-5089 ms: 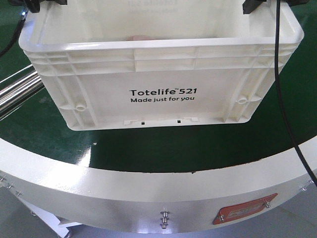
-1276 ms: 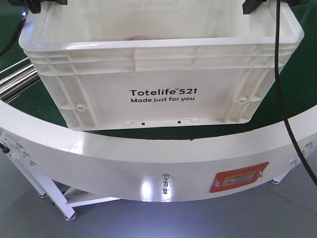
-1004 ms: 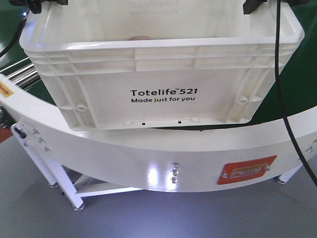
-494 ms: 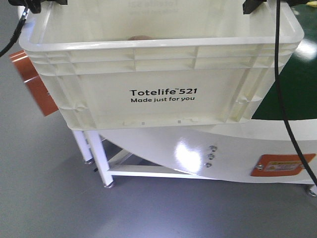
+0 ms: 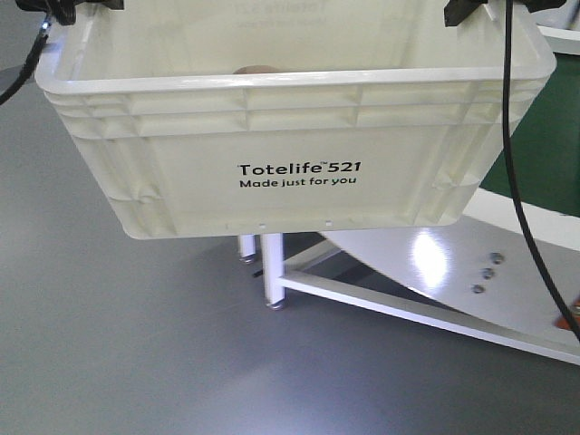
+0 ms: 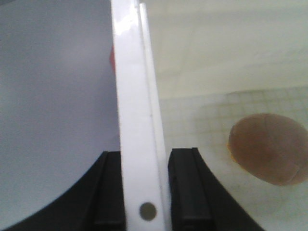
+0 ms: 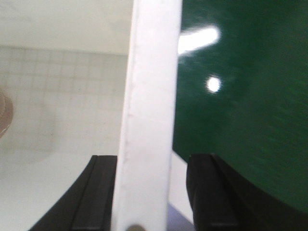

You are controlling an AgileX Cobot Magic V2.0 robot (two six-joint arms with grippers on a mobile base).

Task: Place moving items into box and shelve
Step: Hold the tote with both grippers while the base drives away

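Note:
The box, a white ribbed crate printed "Totelife 521", hangs in the air above grey floor. My left gripper is shut on its left rim and my right gripper is shut on its right rim. In the left wrist view the left gripper has its black fingers on both sides of the rim. The right gripper straddles the other rim in the right wrist view. One moving item, a pinkish-brown lump, lies on the box floor; its top shows over the near wall.
A white table with a green top stands at the right, its legs just below the box. Grey floor fills the left and front. A black cable hangs across the box's right side.
The table has slid from under the box off to the right, and grey floor now lies below it. The box keeps its place in view, held by both grippers.

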